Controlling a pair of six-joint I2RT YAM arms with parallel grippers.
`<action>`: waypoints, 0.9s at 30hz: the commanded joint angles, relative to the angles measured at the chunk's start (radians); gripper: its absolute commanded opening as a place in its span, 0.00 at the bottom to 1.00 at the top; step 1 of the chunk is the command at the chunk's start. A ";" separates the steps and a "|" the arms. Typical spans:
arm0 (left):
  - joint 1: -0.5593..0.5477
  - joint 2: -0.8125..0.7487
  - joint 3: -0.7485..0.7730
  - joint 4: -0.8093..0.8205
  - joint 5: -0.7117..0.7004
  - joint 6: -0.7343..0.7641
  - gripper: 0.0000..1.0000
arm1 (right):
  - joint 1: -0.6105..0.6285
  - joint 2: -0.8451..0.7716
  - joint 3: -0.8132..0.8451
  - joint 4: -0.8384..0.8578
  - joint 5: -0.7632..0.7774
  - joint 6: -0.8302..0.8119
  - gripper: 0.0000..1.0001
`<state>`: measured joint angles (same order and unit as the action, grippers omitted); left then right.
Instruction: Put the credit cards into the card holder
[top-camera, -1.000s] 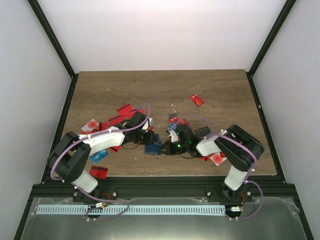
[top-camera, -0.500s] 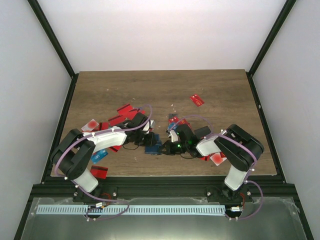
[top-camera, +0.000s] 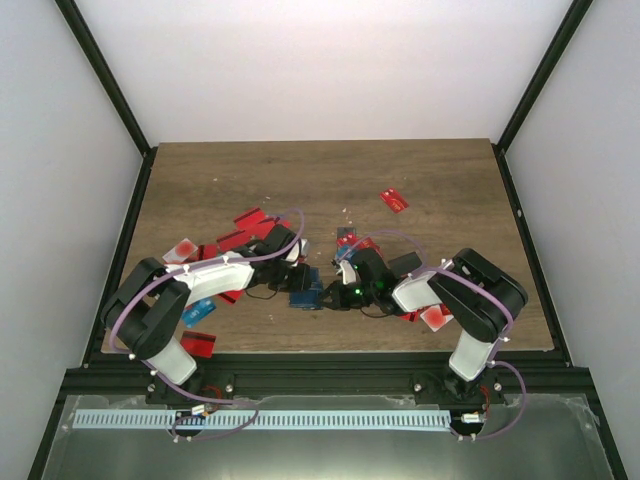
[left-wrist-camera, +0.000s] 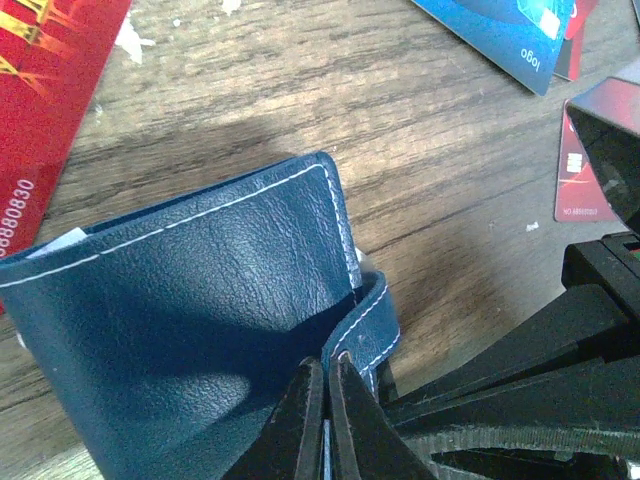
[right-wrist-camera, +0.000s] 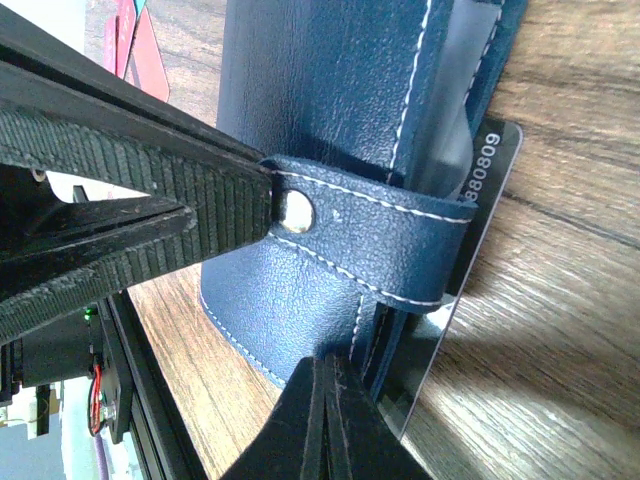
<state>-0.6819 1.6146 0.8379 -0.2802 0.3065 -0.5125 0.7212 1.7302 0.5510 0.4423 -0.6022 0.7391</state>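
Card holder (left-wrist-camera: 200, 300): navy leather with white stitching, folded, near the front of the bench between the two wrists, gripped from both sides.
Strap (right-wrist-camera: 380, 215): wraps round the holder's open side; metal snap at its end.
Left jaws: pinched onto the strap's snap end. From the right wrist, the ridged pads (right-wrist-camera: 150, 165) meet right at the snap.
Right jaws: closed to a thin line on the holder's lower edge, just below the strap.
Black card (right-wrist-camera: 487, 190): flat on the bench, partly under the holder, pale digits showing.
Red card (left-wrist-camera: 45, 110): just beside the holder, gold print.
Teal card (left-wrist-camera: 500, 30): near, not touching the holder.
Other credit cards (top-camera: 250, 225): mostly red, scattered by the left arm.
Lone red card (top-camera: 394, 200): well apart, farther back.
Bench (top-camera: 330, 175): brown wood grain.
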 joint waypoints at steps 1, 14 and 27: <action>-0.004 -0.002 0.031 -0.022 -0.028 0.009 0.04 | -0.006 0.044 -0.001 -0.070 0.055 -0.001 0.01; -0.003 -0.001 0.047 -0.072 -0.076 0.013 0.04 | -0.006 0.053 0.001 -0.078 0.059 -0.003 0.01; -0.004 0.003 0.054 -0.106 -0.093 0.016 0.04 | -0.006 0.065 0.008 -0.084 0.058 -0.004 0.01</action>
<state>-0.6857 1.6146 0.8734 -0.3553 0.2398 -0.5114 0.7212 1.7473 0.5594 0.4545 -0.6060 0.7395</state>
